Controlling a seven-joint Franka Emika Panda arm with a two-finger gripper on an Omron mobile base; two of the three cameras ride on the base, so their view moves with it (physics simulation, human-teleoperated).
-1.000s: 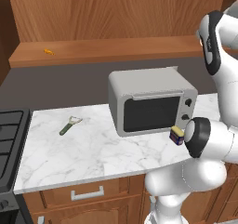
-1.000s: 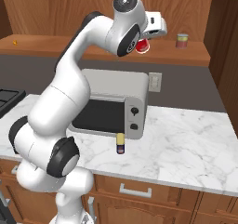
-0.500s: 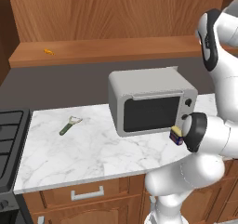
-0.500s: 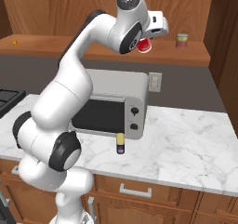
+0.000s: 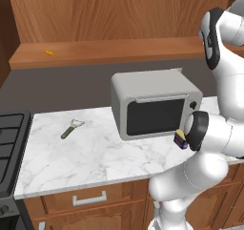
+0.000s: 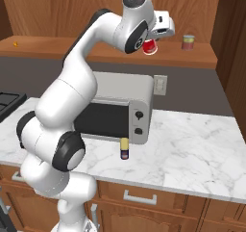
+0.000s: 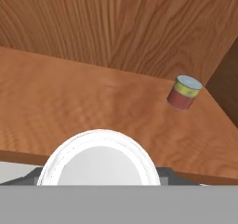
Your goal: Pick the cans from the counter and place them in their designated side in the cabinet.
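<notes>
Left base view: the blue can (image 5: 180,139) stands on the counter (image 5: 95,155) before the microwave (image 5: 155,102), waiting its turn

Right base view: the gripper (image 6: 153,42) pinches the red can (image 6: 150,47) in front of the cabinet (image 6: 202,58) shelf; it should carry the can further in before lowering

Hand view: the red can's white rim hangs at the shelf edge, the yellow-banded can (image 7: 184,92) well apart; it should set down flat, clear of that can

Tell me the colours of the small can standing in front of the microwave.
Dark blue can with yellow top, best in the right base view.
</notes>
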